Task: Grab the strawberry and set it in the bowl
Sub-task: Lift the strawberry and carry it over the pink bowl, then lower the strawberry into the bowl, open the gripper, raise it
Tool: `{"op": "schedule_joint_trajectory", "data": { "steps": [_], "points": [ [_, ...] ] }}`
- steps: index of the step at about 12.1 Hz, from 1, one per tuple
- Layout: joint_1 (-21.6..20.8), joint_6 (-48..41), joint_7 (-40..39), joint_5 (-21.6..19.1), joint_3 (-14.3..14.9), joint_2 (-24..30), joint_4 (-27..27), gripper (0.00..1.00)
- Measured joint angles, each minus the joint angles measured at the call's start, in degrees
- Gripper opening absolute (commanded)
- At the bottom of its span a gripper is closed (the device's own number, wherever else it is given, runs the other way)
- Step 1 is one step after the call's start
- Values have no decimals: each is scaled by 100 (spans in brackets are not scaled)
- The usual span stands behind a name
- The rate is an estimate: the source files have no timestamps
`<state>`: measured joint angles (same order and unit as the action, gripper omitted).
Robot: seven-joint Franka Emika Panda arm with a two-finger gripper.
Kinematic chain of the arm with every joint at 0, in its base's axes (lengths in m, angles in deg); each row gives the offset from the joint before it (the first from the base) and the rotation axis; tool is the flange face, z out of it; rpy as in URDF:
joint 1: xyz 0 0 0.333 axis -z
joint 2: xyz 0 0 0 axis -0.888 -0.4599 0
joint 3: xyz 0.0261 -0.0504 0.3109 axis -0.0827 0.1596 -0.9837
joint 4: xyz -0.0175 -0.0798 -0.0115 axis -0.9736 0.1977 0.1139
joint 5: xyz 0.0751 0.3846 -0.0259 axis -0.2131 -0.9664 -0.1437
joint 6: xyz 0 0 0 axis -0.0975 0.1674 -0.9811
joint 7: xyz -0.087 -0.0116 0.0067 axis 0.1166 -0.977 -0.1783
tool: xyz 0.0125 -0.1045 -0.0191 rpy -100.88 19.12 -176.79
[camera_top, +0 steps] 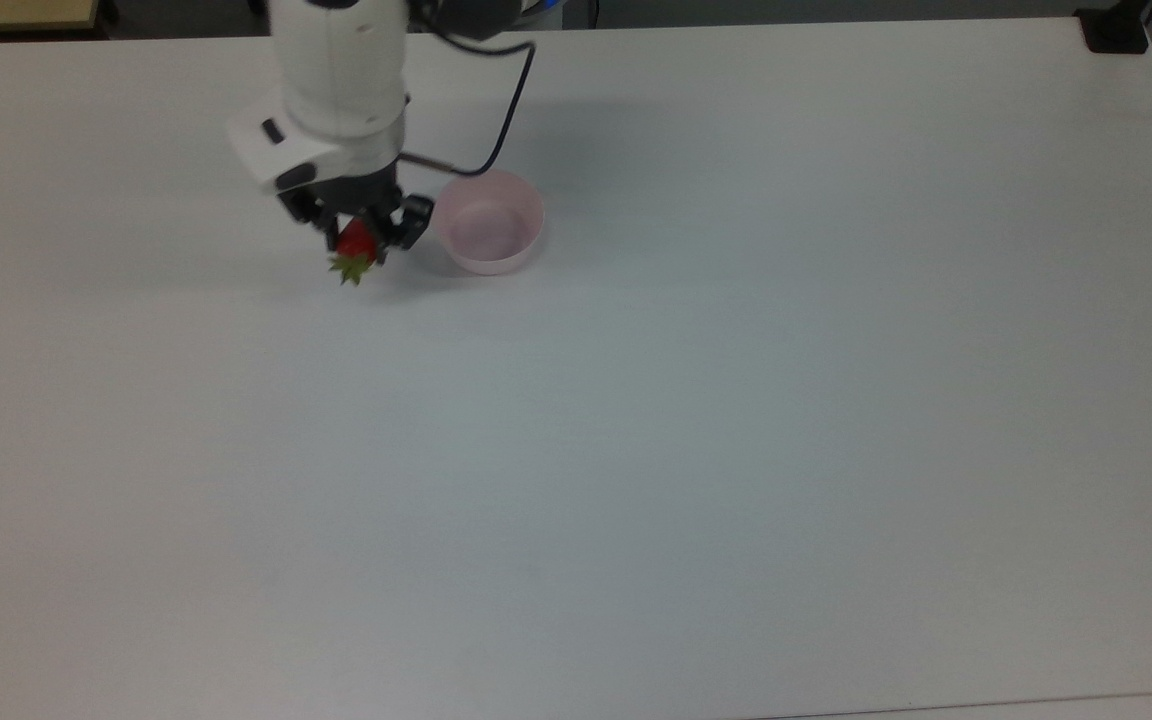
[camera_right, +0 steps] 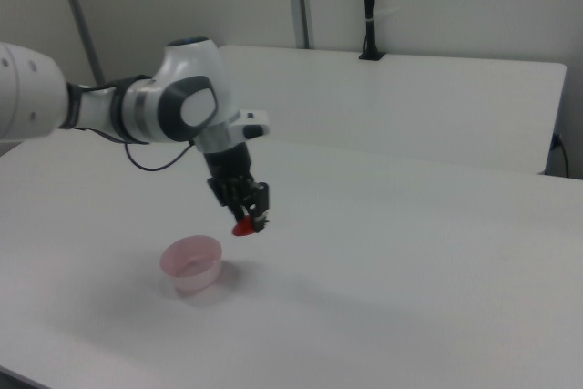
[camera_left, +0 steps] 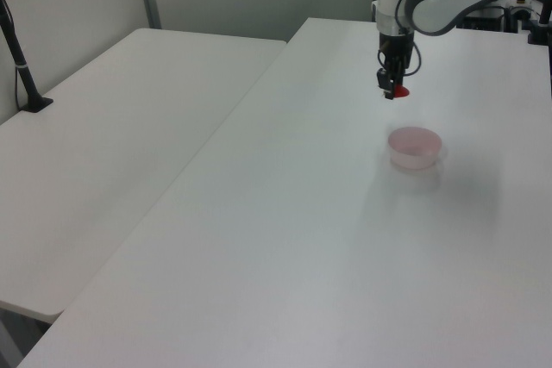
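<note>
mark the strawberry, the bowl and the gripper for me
small glossy red strawberry with green leaf cap [camera_top: 356, 241], top view, on its red body.
small round pale pink plastic bowl [camera_top: 534, 228], top view, on its right rim.
black two-finger gripper [camera_right: 250, 217], right view, midway between the fingertips.

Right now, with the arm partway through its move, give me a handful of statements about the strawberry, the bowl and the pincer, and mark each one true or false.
1. The pincer is shut on the strawberry. True.
2. The strawberry lies inside the bowl. False: it is held in the air, to the top view's left of the bowl.
3. The bowl is upright and holds nothing. True.
4. The strawberry's green leaf cap points up into the pincer. False: in the top view the cap sticks out below the fingers, away from the arm.
5. The bowl is blue. False: it is pale pink.
6. The strawberry is clear of the table. True: the right view shows it hanging above the surface.
</note>
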<state>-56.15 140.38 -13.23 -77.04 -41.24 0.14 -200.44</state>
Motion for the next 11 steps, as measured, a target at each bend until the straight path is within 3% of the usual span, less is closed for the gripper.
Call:
{"op": "schedule_joint_trajectory", "data": {
  "steps": [2,3,4,5,9,11],
  "points": [
    [-285,-583,-2,-66,-67,323,-220,35],
    [-455,-800,-2,-86,-72,375,-250,50],
    [-561,-878,-1,-105,-76,381,-261,82],
    [-711,-914,-1,-170,-79,377,-277,100],
    [-1008,-916,3,-256,-82,373,-227,100],
    [-1093,-1259,23,-257,-82,392,125,100]
  ]
}}
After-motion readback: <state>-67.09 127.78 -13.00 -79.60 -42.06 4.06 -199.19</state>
